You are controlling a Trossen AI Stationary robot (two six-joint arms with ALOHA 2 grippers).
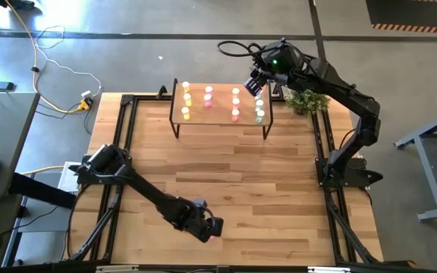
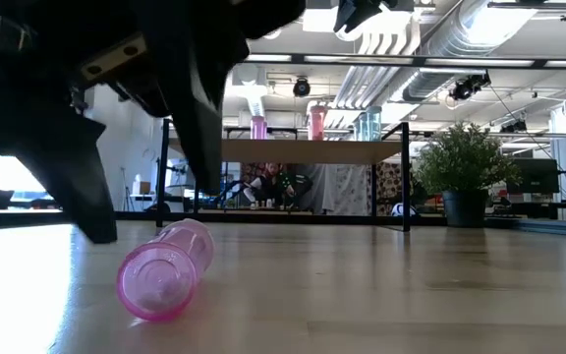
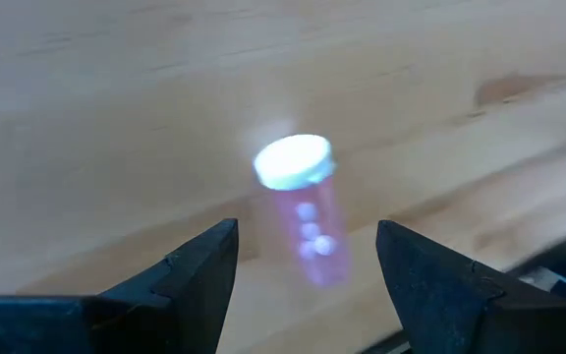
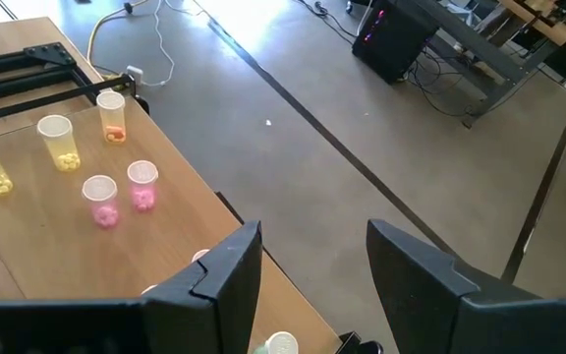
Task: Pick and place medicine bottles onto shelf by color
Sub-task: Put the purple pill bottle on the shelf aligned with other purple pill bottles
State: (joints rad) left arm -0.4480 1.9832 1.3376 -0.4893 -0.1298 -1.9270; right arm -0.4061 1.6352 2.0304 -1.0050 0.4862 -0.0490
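Hovering left pincer [image 3: 308,270], fingers spread, empty, above pink bottle [image 3: 303,202] lying on its side on counter [image 1: 226,171], near front edge. Best: lower straight, straddle body below white cap, close gently; round bottle may roll. Right pincer [image 1: 258,78] spread, empty, over shelf [image 1: 222,114].

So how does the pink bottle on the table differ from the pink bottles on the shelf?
The pink bottle on the table lies on its side; the pink bottles on the shelf stand upright. It lies alone near the left hand; they stand in a row among other colours. All share white caps.
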